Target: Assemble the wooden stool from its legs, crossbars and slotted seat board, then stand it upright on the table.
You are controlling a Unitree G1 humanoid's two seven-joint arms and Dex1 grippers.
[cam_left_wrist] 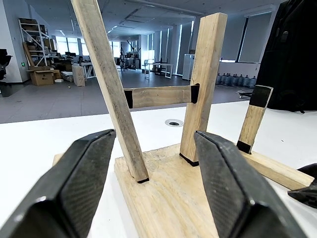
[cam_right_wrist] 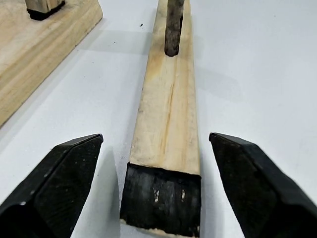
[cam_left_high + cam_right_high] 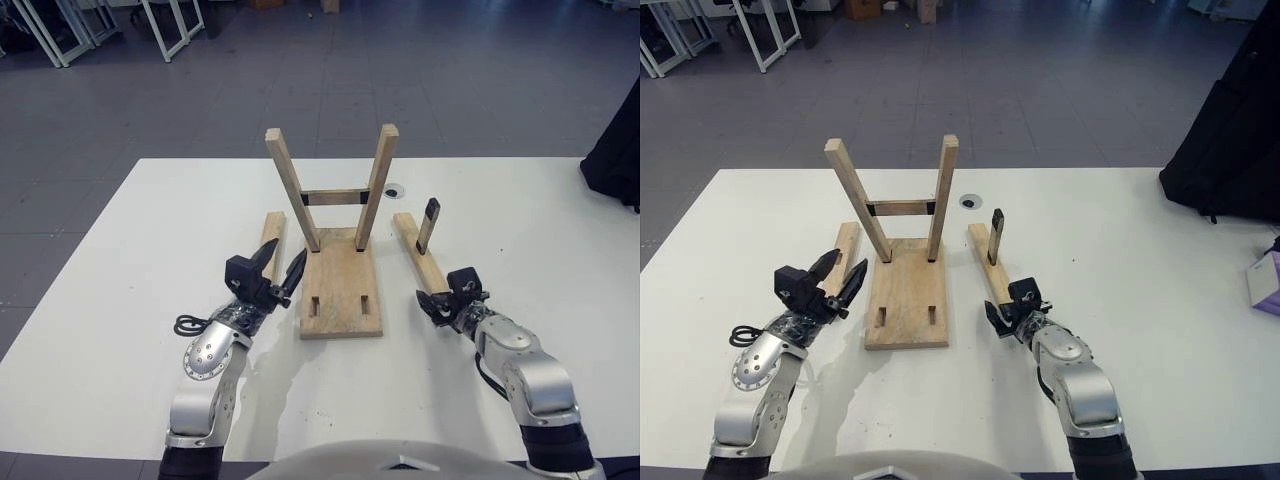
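- Found the pale wooden slotted seat board [image 3: 340,295] lying flat on the white table [image 3: 520,210], with two slanted wooden legs [image 3: 375,185] standing in its far slots, joined by a short wooden crossbar [image 3: 335,197], and the near pair of slots unfilled.
- Found a loose wooden leg [image 2: 166,114] with a black-tipped end flat on the table just beside the board's right edge, long axis running away from the robot, with a black-tipped crossbar stub [image 3: 428,225] rising from its far half.
- Found the right gripper [image 2: 156,139] spread wide and holding nothing, straddling that leg's near end, one finger on each side and apart from the wood, closing line across the leg's width.
- Found the left gripper [image 3: 286,254] only part open and empty, raised well above the table, beside the board's left edge, at the near end of a second loose wooden leg [image 3: 270,232]; not touching it.
- Judged the right arm nearer to the stub-bearing leg, already lined up for a squeeze across it.
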